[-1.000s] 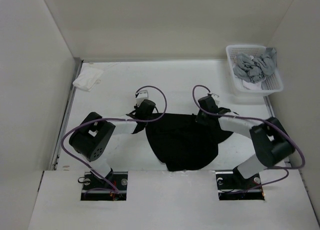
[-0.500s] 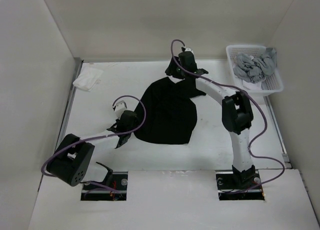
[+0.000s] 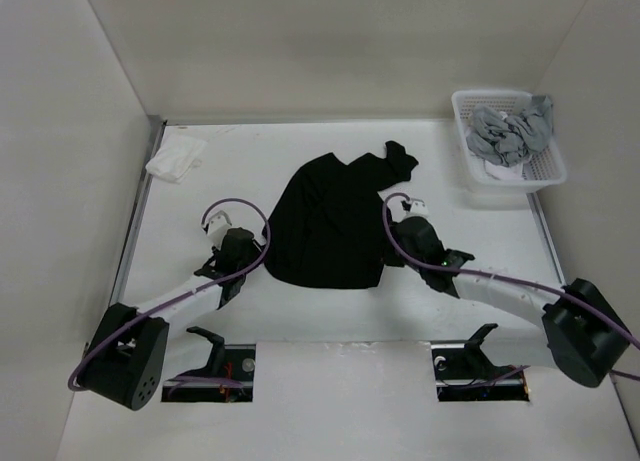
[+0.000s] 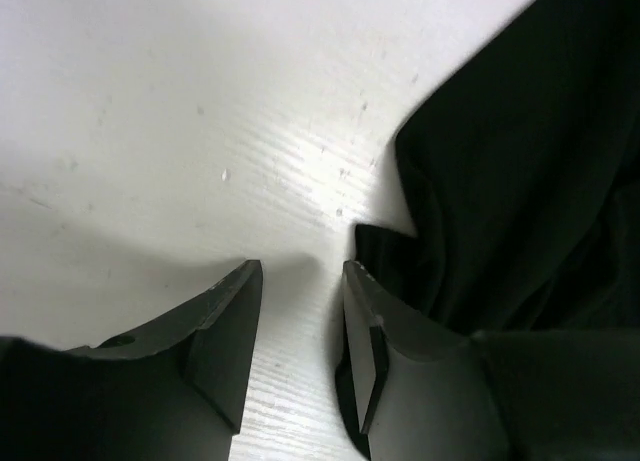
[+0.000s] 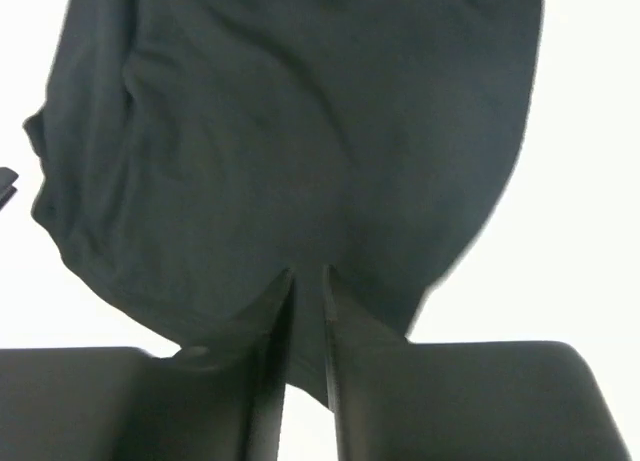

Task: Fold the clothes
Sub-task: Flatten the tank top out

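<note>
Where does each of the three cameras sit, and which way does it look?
Top external: high behind the robot, looking down on table and black garment; left arm and right arm show.
Left wrist: on the left arm, looking past the left hand at the garment's edge.
Right wrist: on the right arm, looking past the right hand onto the garment.
Shared: all three see the garment.

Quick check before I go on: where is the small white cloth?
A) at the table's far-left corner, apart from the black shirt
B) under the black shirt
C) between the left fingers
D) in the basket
A: the white cloth lies at the far-left corner of the table, with bare table between it and the shirt.
</note>
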Controlling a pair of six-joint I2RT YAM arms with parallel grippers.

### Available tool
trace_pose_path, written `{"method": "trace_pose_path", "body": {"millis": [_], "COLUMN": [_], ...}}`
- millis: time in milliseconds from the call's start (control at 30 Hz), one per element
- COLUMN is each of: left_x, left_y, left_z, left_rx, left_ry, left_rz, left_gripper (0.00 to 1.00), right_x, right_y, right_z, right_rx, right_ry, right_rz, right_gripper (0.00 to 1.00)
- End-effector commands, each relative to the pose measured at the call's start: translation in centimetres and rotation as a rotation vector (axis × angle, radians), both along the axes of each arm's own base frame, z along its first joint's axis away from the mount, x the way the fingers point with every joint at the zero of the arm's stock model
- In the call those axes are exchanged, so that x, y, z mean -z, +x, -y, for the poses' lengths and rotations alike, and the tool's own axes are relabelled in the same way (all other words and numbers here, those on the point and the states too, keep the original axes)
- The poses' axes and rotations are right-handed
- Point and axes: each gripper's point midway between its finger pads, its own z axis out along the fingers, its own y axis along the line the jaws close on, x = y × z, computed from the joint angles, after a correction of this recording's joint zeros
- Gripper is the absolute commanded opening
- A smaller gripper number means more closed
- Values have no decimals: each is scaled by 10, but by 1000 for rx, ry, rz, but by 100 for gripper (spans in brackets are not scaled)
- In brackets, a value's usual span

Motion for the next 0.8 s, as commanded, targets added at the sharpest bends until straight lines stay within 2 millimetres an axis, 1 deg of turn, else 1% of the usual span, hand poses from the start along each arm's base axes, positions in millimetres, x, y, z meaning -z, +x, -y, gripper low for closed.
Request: {"method": "trace_pose_path", "body": {"millis": [0,33,100,233,367,467,533,567,600,633,667,733,767], "left_x": [4,3,1,7,13,16,16,14,14,11,6,-7,-20], "left_y": [4,6,8,14,16,16,16,17,17,17,18,17,15], "left_z": [18,23,28,33,37,38,36,34,33,30,28,26,26], "left_rx": [75,94,113,131,149,154,159,151,148,139,131,122,119], "left_ry": [-39,-52,-65,-66,-58,-52,-42,-40,-38,-40,-52,-68,-73], "left_rz": [-22,-3,12,-11,-44,-68,-77,-74,-74,-67,-50,-13,21], "left_gripper": [38,41,42,41,32,21,11,7,6,4,1,1,1], "right_x": [-8,-1,3,13,9,6,4,4,4,5,9,15,19], "right_y": [-10,-17,-22,-28,-30,-30,-30,-30,-30,-31,-32,-35,-36], "right_z": [19,28,31,37,39,43,46,47,47,48,49,51,52], "right_rx": [124,161,168,180,188,199,204,211,213,215,216,218,218], "right_ry": [79,90,92,69,90,102,110,115,116,115,106,86,71], "right_rz": [34,17,-1,-34,-19,-11,-2,0,-1,-5,-15,-41,-57], "right_gripper": [30,35,36,37,39,40,45,48,49,52,55,55,55]}}
